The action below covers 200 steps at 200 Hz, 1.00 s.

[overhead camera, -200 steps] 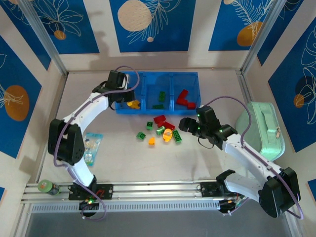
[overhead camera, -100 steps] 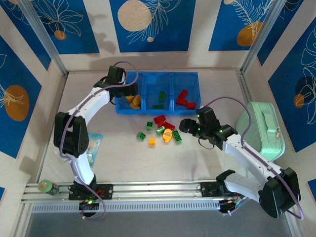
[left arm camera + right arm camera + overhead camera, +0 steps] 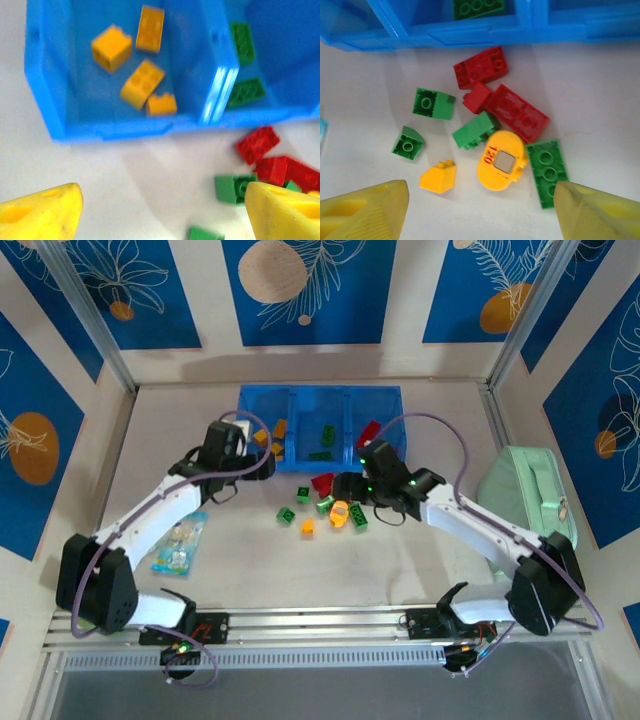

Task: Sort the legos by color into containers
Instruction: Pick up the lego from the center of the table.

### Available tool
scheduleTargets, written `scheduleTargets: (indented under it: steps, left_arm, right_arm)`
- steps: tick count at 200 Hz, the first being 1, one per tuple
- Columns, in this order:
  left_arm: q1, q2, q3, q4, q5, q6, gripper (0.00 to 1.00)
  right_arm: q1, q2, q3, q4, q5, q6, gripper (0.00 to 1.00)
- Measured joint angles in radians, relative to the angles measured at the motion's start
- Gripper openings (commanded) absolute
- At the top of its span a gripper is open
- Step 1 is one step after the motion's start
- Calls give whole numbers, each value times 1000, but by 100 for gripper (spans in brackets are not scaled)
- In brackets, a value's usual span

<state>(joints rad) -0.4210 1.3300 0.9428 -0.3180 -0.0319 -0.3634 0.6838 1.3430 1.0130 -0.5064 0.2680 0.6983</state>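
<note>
Right gripper [image 3: 482,216]: fingers spread wide, empty. Just ahead of it lie loose red, green and orange-yellow plastic legos [image 3: 517,112], with the translucent blue three-bin containers [image 3: 470,34] beyond. Left gripper [image 3: 162,212]: equally wide, empty, with four orange-yellow bricks [image 3: 142,84] in the bin ahead.

Pale beige tabletop [image 3: 260,570]; cream walls [image 3: 400,300] set with blue panels [image 3: 360,325], white leaf line-art, orange and cream discs; aluminium corner posts [image 3: 85,315]; slotted rail [image 3: 320,623] along near edge; light even.
</note>
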Motion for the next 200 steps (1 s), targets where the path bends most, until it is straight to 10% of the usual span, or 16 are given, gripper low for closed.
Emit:
scheduleTargets:
  steps: [130, 200]
  left_arm:
    - [-42, -350, -399, 33, 9, -130, 83]
    - [-46, -387, -426, 24, 8, -138, 82]
  right_arm:
    - [145, 636, 556, -233, 47, -40, 70]
    - [145, 782, 645, -254, 50, -37, 47]
